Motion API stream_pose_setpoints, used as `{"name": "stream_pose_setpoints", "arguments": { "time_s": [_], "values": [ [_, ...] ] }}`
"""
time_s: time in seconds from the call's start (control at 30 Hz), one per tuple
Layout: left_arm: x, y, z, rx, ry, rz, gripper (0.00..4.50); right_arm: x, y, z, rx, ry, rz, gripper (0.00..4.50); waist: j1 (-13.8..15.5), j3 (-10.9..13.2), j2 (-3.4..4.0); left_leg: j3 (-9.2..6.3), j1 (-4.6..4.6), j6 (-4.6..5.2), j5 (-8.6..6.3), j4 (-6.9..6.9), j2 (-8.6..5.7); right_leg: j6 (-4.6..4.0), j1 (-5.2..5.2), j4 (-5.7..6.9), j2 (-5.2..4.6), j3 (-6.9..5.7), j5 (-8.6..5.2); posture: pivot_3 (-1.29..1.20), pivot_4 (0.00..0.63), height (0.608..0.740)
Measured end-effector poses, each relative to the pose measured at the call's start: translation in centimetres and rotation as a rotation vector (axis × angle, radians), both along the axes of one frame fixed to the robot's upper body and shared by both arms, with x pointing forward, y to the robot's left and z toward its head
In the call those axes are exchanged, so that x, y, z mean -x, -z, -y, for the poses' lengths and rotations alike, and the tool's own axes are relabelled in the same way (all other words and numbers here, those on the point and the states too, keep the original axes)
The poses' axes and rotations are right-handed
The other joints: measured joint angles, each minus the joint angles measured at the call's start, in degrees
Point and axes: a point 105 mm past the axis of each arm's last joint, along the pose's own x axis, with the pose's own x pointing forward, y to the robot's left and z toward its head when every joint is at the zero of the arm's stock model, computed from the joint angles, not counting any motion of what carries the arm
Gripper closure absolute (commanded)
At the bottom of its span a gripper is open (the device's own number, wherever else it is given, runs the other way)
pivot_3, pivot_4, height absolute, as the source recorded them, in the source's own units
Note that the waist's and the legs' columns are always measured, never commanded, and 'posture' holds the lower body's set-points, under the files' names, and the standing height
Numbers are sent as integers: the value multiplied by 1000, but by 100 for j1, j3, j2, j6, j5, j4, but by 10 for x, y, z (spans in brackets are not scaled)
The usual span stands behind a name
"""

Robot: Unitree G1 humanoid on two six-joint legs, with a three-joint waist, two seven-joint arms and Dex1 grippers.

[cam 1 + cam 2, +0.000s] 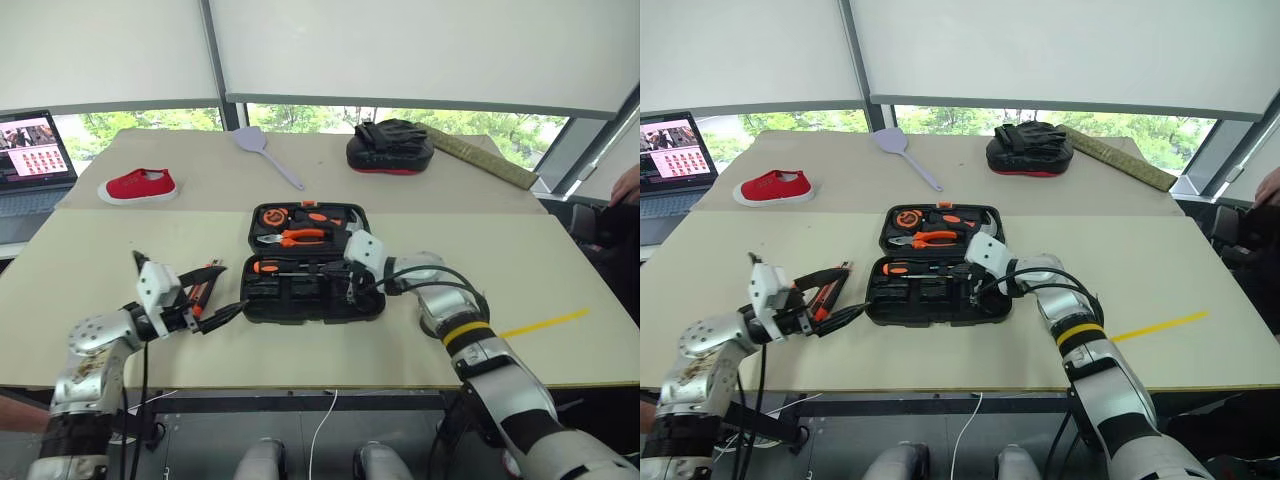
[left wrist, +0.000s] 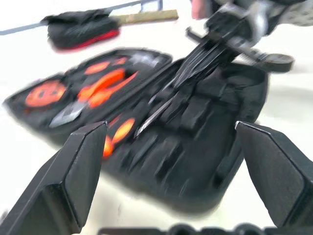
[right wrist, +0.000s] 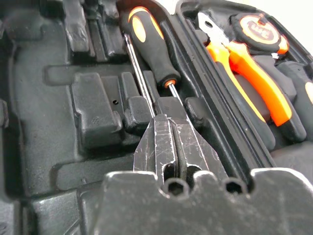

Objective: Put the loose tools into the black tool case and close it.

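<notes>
Currently, an entry on progress, item by item.

- Black tool case [image 1: 372, 308]: lying open at the centre of the desk [image 1: 520, 260], lid flat, latch not yet engaged.
- Upper half of the case: holding the pliers [image 1: 300, 237] and the tape measure [image 1: 272, 216] in their slots.
- Lower half: one orange-and-black screwdriver [image 1: 285, 266] is sitting in its slot, with a second screwdriver's shaft beside it; the other moulded slots around it are showing empty.
- Right gripper [image 1: 352, 288]: reaching over the lower half from the right of the frame, jaws pressed nearly together, tips at the screwdriver's shaft. Whether they are pinching it, I cannot tell.
- Left gripper [image 1: 215, 297]: hovering at the lower left of the frame, just beside the case, jaws spread wide.
- Remaining loose tools [image 1: 827, 285]: an orange-and-black cluster is lying on the desk at the left gripper's tips; which pieces they are is too small to tell.

Judgement: the task is looking well along, with several tools stowed, the loose cluster waiting outside, and closing not yet begun.
</notes>
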Motion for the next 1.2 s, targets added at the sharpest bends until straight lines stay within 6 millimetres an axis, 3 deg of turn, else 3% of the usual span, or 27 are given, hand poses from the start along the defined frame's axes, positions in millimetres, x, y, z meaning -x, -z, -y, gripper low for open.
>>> {"name": "stream_pose_setpoints", "arguments": {
  "time_s": [0.07,0.13,0.23,0.3,0.33,0.4,0.47,0.63,0.7,0.77,0.83,0.9,0.97,1.0,1.07,1.17,1.2],
  "values": [
    [7,-2,-25,3,-99,7,0,9,-12,10,-56,-22,32,2619,-3,0,0,0,-4,-2,-3,-2,6,1,-2,-5,-2,0,0,0,150,740],
    [23,0,-63,0,-254,-6,0,24,-28,29,-140,-30,92,1948,-15,0,0,0,0,-6,-11,-6,16,1,1,-13,-2,-1,-1,0,150,740],
    [60,15,-126,-12,-524,-96,0,57,-31,56,-245,-62,130,901,-26,0,-2,20,17,-15,-30,-7,42,-11,9,-23,1,-5,-9,0,150,740],
    [87,27,-158,-2,-682,-166,0,76,-23,69,-285,-73,118,901,-21,1,-3,31,19,-16,-31,-6,50,-19,4,-23,1,-8,-15,0,150,740],
    [98,31,-167,-7,-731,-199,0,83,-19,73,-286,-79,106,901,-19,1,-4,36,19,-26,-37,-4,54,-26,1,-23,0,-9,-20,0,150,740],
    [114,38,-180,-20,-800,-259,0,95,-11,82,-260,-90,72,412,7,2,-4,48,22,-60,-57,-1,60,-64,-1,-22,-8,-13,-41,0,150,740],
    [124,40,-189,-24,-852,-303,0,102,-10,89,-259,-86,55,39,30,1,-7,70,36,-78,-68,-1,85,-49,-13,-25,-23,-32,-53,0,150,740],
    [113,33,-181,13,-819,-320,0,102,-16,91,-262,-85,76,39,86,-1,-9,73,36,-82,-71,-4,95,-46,-12,-33,-52,-68,-54,0,150,740],
    [94,23,-169,20,-770,-318,0,100,-23,88,-264,-100,100,39,117,0,-9,77,32,-82,-70,-3,94,-46,-12,-32,-59,-81,-52,0,150,740],
    [57,3,-141,13,-676,-323,0,99,-44,72,-266,-173,153,39,154,0,-8,90,27,-83,-70,-3,94,-57,-10,-32,-59,-92,-42,0,150,740],
    [36,-8,-119,1,-621,-324,0,101,-57,60,-275,-226,183,39,149,-1,-9,98,26,-83,-68,-2,92,-72,-2,-36,-53,-96,-33,0,150,740],
    [18,-7,-103,-18,-601,-350,0,102,-61,54,-275,-248,184,39,138,-5,-10,102,23,-78,-65,-1,90,-31,24,-50,-39,-94,-14,0,150,740],
    [6,7,-90,-54,-591,-410,0,101,-61,48,-274,-263,169,39,109,-4,-12,103,6,-40,-43,-1,93,-28,11,-51,-23,-89,-12,0,150,740],
    [3,14,-88,-72,-596,-435,532,101,-62,47,-273,-265,164,0,84,-4,-12,104,3,-45,-48,-1,94,-25,7,-48,-17,-83,-14,0,150,740],
    [1,31,-92,-112,-639,-497,1105,100,-65,45,-270,-268,166,0,22,-3,-14,104,-3,-44,-56,-7,100,-27,-3,-47,-3,-78,-17,0,150,740],
    [-1,34,-96,-130,-674,-517,2105,100,-70,44,-263,-263,174,0,15,-2,-13,104,-1,-44,-57,-7,102,-28,-4,-39,-3,-81,-22,0,150,740],
    [-1,34,-96,-132,-678,-525,2645,102,-72,44,-257,-266,180,0,15,-2,-13,104,2,-44,-57,-2,102,-28,0,-35,-4,-81,-22,0,150,740]
  ]
}}
